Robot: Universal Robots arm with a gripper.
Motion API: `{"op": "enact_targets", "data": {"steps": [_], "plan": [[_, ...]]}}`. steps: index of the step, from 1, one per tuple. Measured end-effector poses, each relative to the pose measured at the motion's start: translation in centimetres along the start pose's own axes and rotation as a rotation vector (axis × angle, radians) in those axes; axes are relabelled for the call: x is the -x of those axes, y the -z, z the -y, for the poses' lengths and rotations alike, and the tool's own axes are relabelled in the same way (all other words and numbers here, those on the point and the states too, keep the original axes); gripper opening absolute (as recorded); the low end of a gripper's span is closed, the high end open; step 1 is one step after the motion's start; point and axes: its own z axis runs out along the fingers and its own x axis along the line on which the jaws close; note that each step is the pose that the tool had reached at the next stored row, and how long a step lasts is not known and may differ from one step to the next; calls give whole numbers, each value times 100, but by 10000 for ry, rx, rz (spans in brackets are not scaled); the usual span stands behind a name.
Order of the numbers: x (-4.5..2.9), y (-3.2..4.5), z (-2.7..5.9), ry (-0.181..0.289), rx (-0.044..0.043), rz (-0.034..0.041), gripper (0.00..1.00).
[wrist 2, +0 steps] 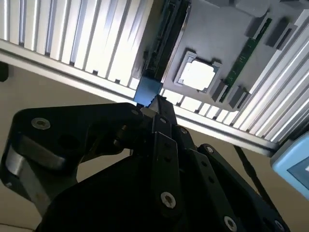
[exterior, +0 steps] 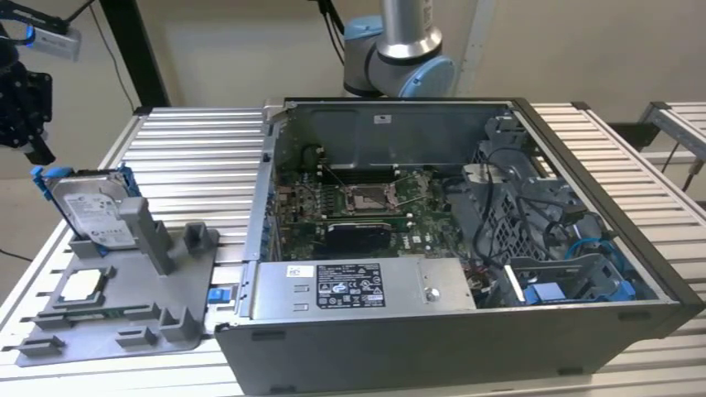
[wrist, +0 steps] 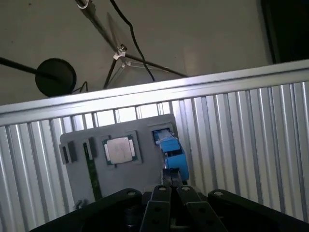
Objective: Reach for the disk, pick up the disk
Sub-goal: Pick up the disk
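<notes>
Reach step. The disk (exterior: 91,207) stands on edge in a slot at a corner of the holder (exterior: 165,331), by the table's (exterior: 198,149) edge on the exterior view's left. The chip (exterior: 83,287) lies flat near it.

The gripper (exterior: 40,153) hangs above the disk, apart from it and slightly out toward that table edge. Its tips point down, pressed together and empty.

To do this well, likely spread the jaws first, centre over the blue top edge, straddle the thin faces, then come straight down clear of the holder's posts.

In both wrist views the tips sit close to the disk's blue end (wrist: 170,147).

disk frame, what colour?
Bright blue, edging the disk; clearest in the exterior view.
</notes>
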Motion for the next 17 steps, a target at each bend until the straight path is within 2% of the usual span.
{"op": "enact_targets", "data": {"steps": [4, 11, 17], "plan": [[1, 0, 4, 617, 4, -11, 0], [6, 0, 43, 1268, 11, -14, 0], [8, -1, 52, 1386, 8, -16, 0]]}}
